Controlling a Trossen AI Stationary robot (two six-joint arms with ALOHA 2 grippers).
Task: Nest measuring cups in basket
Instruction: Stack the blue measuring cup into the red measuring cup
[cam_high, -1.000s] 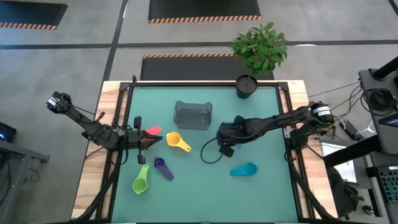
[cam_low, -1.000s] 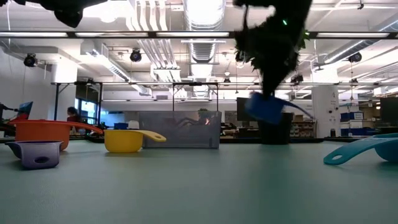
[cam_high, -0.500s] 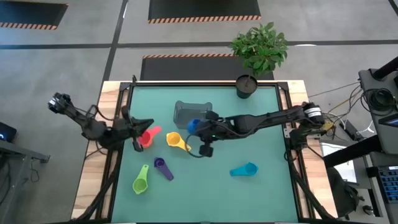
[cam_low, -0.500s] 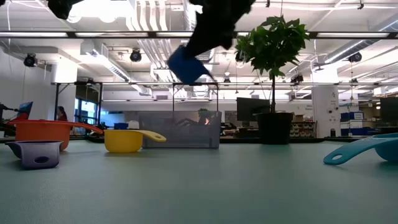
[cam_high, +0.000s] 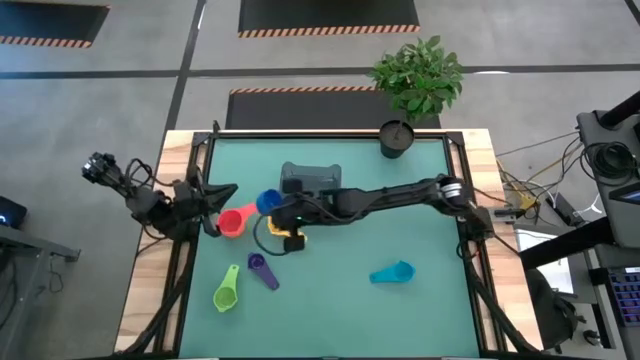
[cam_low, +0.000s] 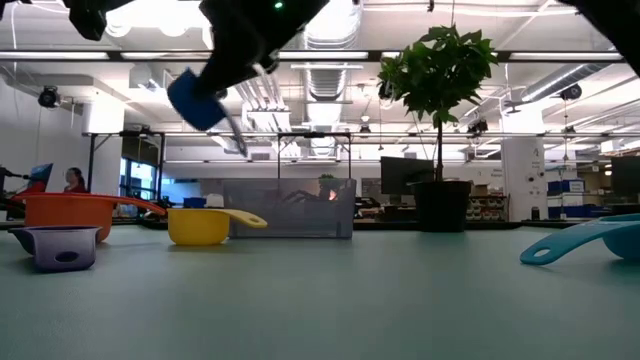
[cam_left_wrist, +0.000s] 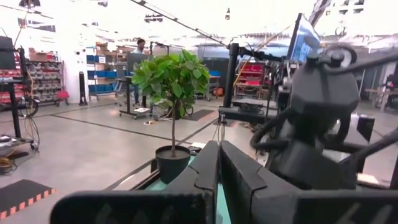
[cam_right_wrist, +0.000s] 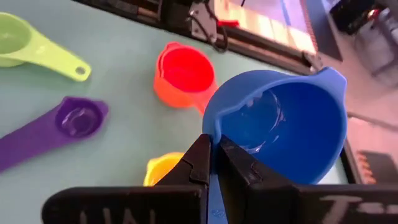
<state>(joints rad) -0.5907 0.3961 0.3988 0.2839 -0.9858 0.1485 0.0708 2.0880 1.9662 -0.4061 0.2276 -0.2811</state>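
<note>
My right gripper (cam_high: 277, 207) reaches across the table and is shut on the blue measuring cup (cam_high: 267, 203), which hangs in the air (cam_low: 195, 98) left of the grey basket (cam_high: 310, 183). Below it, a red cup sits inside the orange one (cam_right_wrist: 183, 78) and the yellow cup (cam_low: 205, 225) rests on its base. The purple cup (cam_high: 262, 270), green cup (cam_high: 227, 291) and cyan cup (cam_high: 392, 272) lie on the mat. My left gripper (cam_high: 228, 191) is shut on nothing and hovers at the table's left edge. My right gripper pinches the blue cup's handle (cam_right_wrist: 211, 140) between its two fingers, right where the handle meets the bowl. The fingers come from the table's right side, slanting down, and lie along the handle. The cup is lifted clear and tilted, its bowl beyond the fingertips.
A black pot with a leafy plant (cam_high: 397, 138) stands at the far edge, right of the basket. A raised frame (cam_high: 190, 250) runs round the green mat. Free mat lies at the near middle and right around the cyan cup.
My right gripper has carried the blue cup from the table's middle toward the left edge, past the basket's near side, rising and rolling as it went; the cup has stayed clear of the mat. My left gripper has drawn back toward the left edge and tipped up.
</note>
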